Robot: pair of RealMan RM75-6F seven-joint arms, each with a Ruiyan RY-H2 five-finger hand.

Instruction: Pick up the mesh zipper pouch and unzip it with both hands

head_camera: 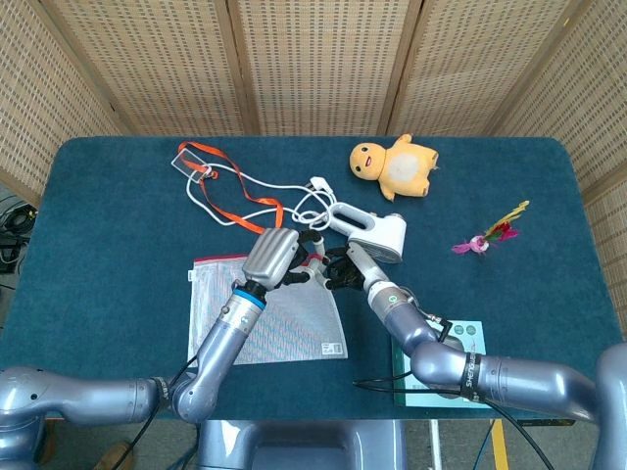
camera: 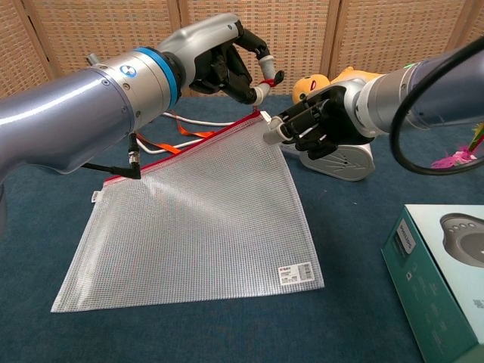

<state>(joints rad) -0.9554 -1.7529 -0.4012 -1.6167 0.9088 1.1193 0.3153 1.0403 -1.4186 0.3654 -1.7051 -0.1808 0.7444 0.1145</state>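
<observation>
The mesh zipper pouch [camera: 197,219] [head_camera: 265,315], clear with a red zipper edge, lies slanted on the blue table, its top right corner raised. My left hand [camera: 227,64] [head_camera: 275,254] is above that corner and pinches the red zipper pull. My right hand [camera: 314,128] [head_camera: 343,269] comes in from the right with curled fingers. Its fingertips [camera: 272,134] close on the pouch's edge just below the raised corner. The rest of the pouch rests on the table.
A white device [camera: 340,160] [head_camera: 377,233] sits right behind my right hand. Behind the pouch lie an orange lanyard [head_camera: 230,196] and a white cable [head_camera: 250,184]. A yellow plush toy [head_camera: 392,166], a feather toy [head_camera: 490,235] and a teal box [camera: 446,265] lie to the right.
</observation>
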